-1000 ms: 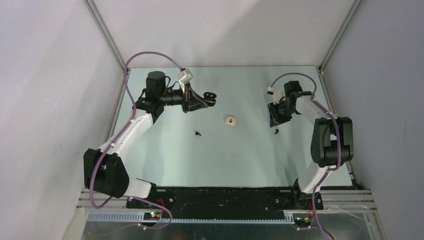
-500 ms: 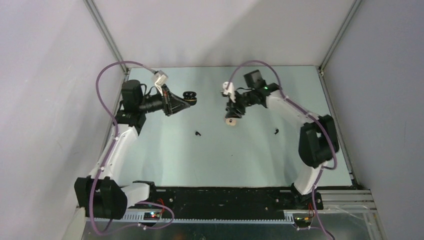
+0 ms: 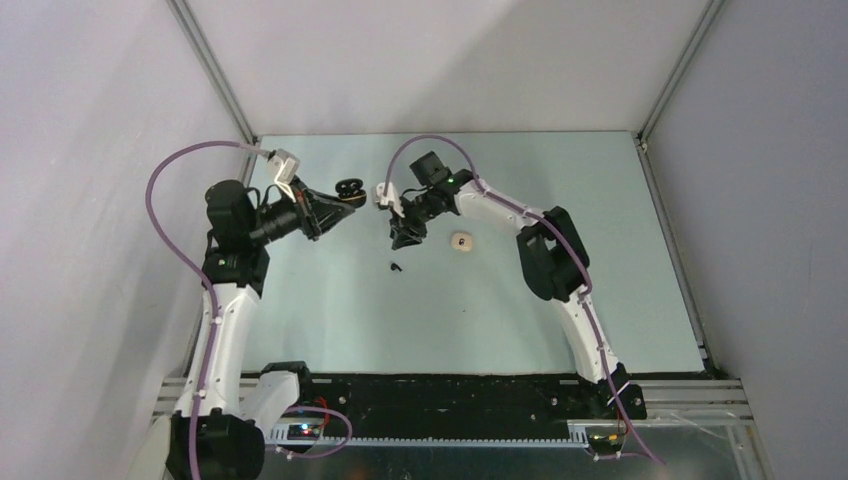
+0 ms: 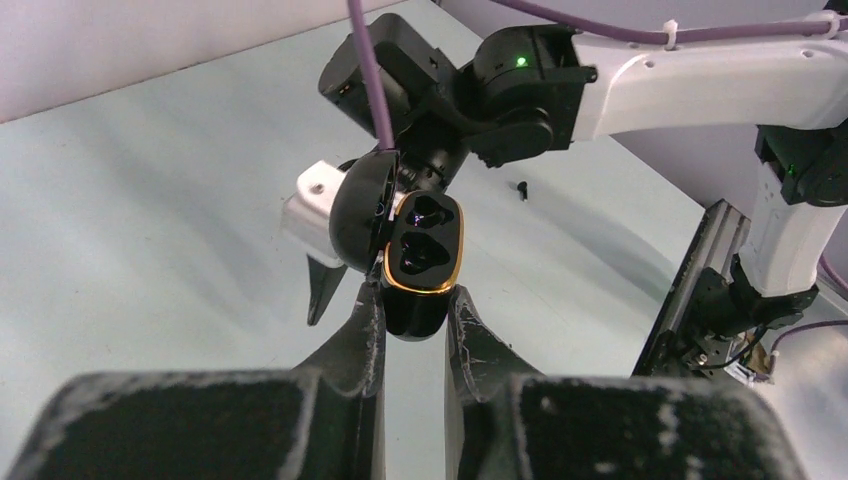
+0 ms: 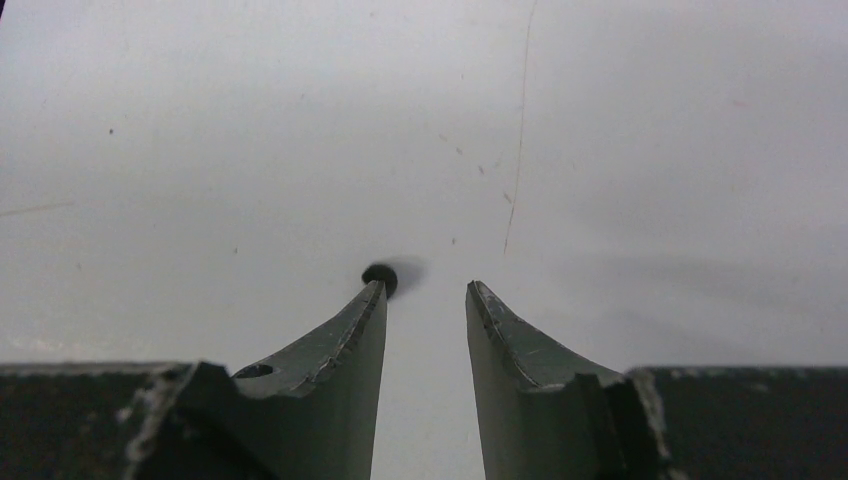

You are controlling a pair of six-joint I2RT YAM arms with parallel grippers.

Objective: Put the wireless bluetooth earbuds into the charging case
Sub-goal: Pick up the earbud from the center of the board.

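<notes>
My left gripper (image 3: 335,196) is shut on the black charging case (image 3: 349,186) and holds it above the table's back left. In the left wrist view the case (image 4: 425,250) has a gold rim, its lid is open, and the fingers (image 4: 365,325) clamp its lower body. My right gripper (image 3: 408,238) is open, pointing down just beyond a black earbud (image 3: 396,266). In the right wrist view that earbud (image 5: 380,275) lies at the tip of the left finger, outside the empty gap of the gripper (image 5: 425,287). Another black earbud (image 4: 522,188) lies farther off.
A cream-white rounded piece (image 3: 461,241) lies on the table just right of my right gripper. The right arm (image 3: 545,250) stretches across the middle of the table. Grey walls close in the back and both sides.
The right arm has swung from the right side, past the cream piece, to the black earbud left of centre. The left arm has drawn back to the left with the case.
</notes>
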